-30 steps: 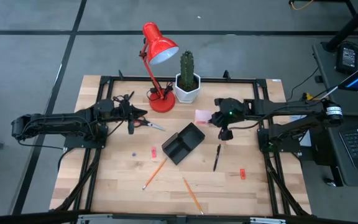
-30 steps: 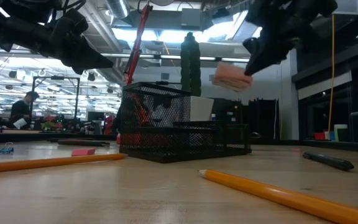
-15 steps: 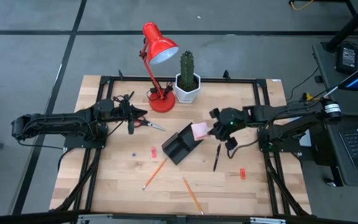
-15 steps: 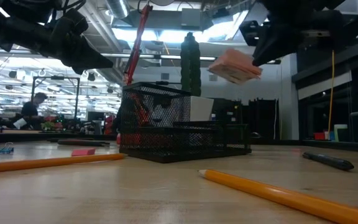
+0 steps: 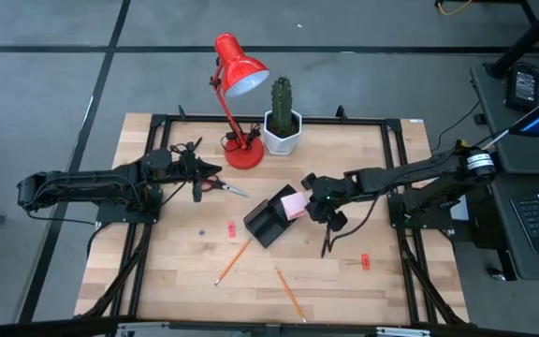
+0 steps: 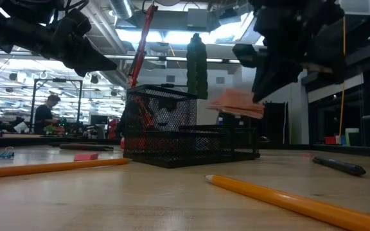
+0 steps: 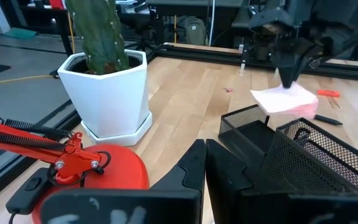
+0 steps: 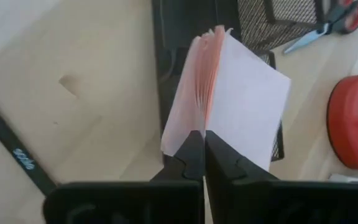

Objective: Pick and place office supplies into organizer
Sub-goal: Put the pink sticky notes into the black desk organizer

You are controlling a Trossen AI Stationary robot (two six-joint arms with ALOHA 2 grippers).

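Note:
The black mesh organizer (image 5: pixel 269 218) stands mid-table. My right gripper (image 5: pixel 311 195) is shut on the pink sticky-note pad (image 5: pixel 294 204), which hangs over the organizer's right end (image 6: pixel 227 138). My left gripper (image 5: pixel 197 180) is shut and empty, hovering at the table's left by the red-handled scissors (image 5: pixel 221 185), which lie flat. Two orange pencils (image 5: pixel 233 261) (image 5: pixel 290 294), a black pen (image 5: pixel 327 237) and small red pieces (image 5: pixel 231 228) (image 5: pixel 365 261) lie on the wood. My right gripper pinches the pad by one corner (image 8: pixel 199 127) between its two fingers, and the sheets fan apart beside them. The fingers (image 7: pixel 289 73) slant down from the table's right. The pad (image 6: pixel 236 102) hangs below them, lifted clear, tilted, just above the organizer's low compartment.
A red desk lamp (image 5: pixel 239 80) and a potted cactus in a white pot (image 5: pixel 282 120) stand at the table's far edge, behind the organizer. A black frame (image 5: pixel 396 178) runs round the tabletop. A person (image 6: pixel 45 110) shows in the room beyond.
My right gripper has carried the pad toward the table's left and near edge and downward, rolling its wrist as it went. The pad has gone from beside the organizer's far right to just over its right end, and it sits lower now.

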